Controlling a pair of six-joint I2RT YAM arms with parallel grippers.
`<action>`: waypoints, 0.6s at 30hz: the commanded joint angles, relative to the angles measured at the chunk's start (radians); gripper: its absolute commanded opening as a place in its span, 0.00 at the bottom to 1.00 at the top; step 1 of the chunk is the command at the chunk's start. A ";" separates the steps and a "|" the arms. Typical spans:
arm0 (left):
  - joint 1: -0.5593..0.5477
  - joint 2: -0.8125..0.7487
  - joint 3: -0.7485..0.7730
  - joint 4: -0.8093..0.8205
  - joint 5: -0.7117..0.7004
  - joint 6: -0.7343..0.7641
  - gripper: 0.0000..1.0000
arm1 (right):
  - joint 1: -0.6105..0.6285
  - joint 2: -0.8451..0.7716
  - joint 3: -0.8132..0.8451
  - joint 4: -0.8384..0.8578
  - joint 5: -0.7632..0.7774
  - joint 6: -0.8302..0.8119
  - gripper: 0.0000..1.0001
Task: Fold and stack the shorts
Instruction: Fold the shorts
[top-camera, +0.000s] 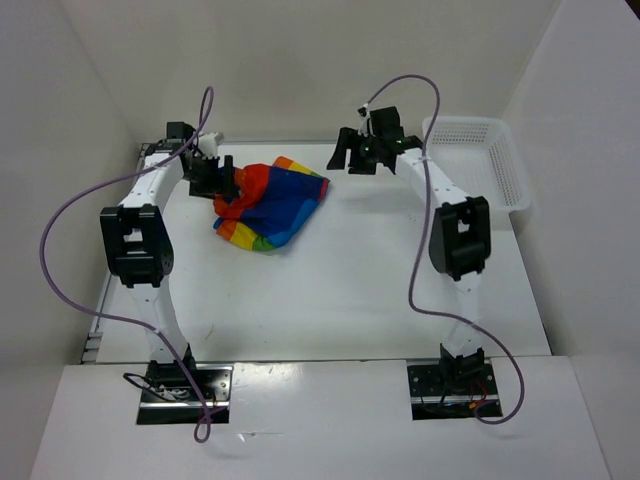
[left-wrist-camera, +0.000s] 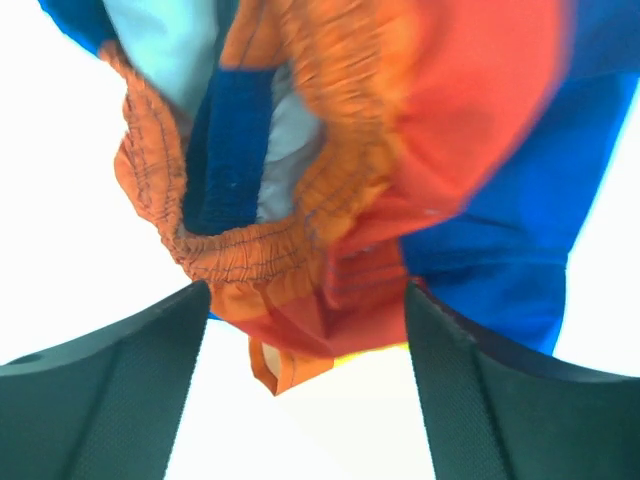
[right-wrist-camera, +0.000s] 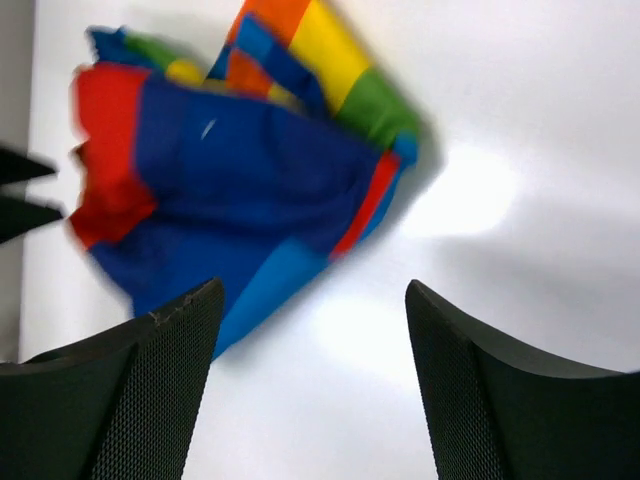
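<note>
Soft cloth shorts in rainbow blocks (top-camera: 270, 205) lie crumpled, not yet folded.
You find them in a heap at the far left of the white table (top-camera: 330, 310). Your left gripper (left-wrist-camera: 305, 290) stands wide open, the orange elastic waistband (left-wrist-camera: 240, 260) between its jaws but not pinched. Your right gripper (right-wrist-camera: 312, 290) is wide open too, empty, near the heap and not touching it. I judge the flattening step is in hand: next you need two clean grips on the edges.
</note>
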 joint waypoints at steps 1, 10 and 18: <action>0.013 -0.089 0.064 0.014 0.057 0.001 0.89 | 0.083 -0.264 -0.214 0.019 0.054 0.082 0.79; 0.034 0.026 0.024 0.134 0.075 0.001 0.97 | 0.267 -0.247 -0.399 0.079 0.062 0.288 0.86; 0.034 0.076 -0.141 0.271 -0.001 0.001 0.96 | 0.359 -0.179 -0.476 0.254 -0.021 0.429 0.87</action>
